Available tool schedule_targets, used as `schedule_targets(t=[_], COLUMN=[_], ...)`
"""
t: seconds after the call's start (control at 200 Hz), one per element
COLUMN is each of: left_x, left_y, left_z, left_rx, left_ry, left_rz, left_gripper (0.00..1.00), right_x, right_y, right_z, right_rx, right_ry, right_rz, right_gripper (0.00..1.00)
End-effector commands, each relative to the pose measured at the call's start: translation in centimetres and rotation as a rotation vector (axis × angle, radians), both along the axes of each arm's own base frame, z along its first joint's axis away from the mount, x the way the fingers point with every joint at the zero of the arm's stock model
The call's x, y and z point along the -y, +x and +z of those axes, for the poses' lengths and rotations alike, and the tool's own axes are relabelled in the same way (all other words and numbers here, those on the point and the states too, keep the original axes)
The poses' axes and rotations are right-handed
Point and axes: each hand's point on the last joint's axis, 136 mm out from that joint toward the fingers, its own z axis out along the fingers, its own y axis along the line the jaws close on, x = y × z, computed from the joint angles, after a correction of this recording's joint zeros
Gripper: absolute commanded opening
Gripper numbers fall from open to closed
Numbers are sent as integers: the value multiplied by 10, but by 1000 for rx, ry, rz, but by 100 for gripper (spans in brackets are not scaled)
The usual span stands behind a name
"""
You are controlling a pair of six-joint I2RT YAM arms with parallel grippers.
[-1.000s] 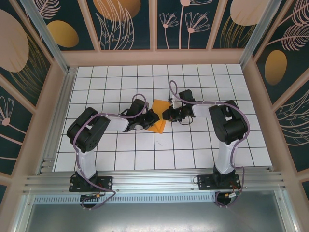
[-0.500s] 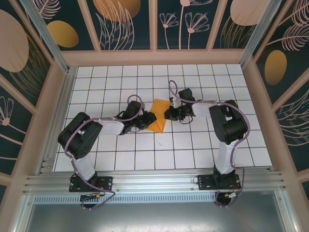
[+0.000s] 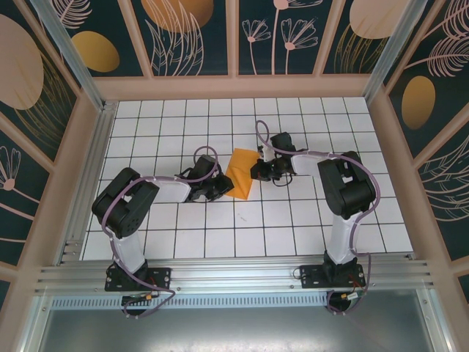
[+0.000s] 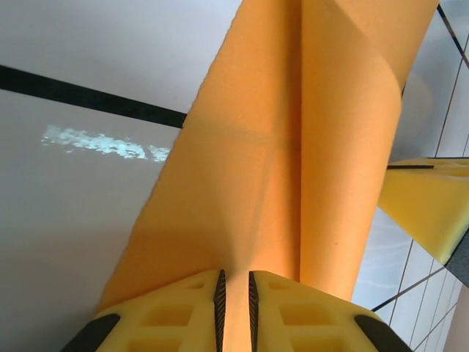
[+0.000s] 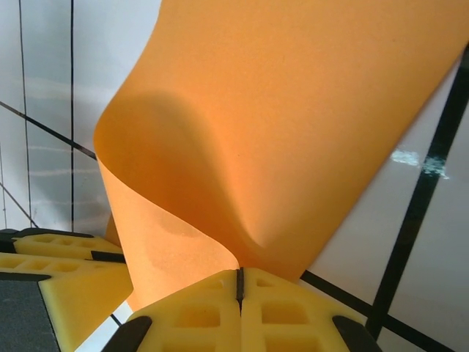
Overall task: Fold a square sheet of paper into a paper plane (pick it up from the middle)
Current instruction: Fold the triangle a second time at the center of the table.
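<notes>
Found square sheet of paper (image 3: 240, 174) pinched from one side, spanning the gap between left hand (image 3: 222, 187) and right hand (image 3: 258, 171).
Noted left hand open a sliver over one edge of the sheet, with a centre crease running straight ahead from its fingertips. Noted right hand clamped tight on the opposite edge, with paper curling up and over just ahead of its pads. Recorded sheet as bowed, both hands low over the white tiled surface (image 3: 293, 220).
</notes>
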Motion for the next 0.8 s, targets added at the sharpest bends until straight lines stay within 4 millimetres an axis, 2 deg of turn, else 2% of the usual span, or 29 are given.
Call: schedule_targets(t=[0.0, 0.641, 0.796], left_x=[-1, 4, 9], left_y=[-2, -2, 4], left_z=[-7, -4, 8], left_rx=[-14, -9, 20], left_ry=[34, 33, 23], left_rz=[-19, -51, -63], left_gripper=[18, 17, 17], right_x=[0, 4, 6], right_y=[2, 9, 8], right_z=[-5, -12, -16], right_rx=[10, 19, 17], right_ry=[-37, -91, -118], right_rz=[15, 3, -3], right_gripper=[5, 5, 4])
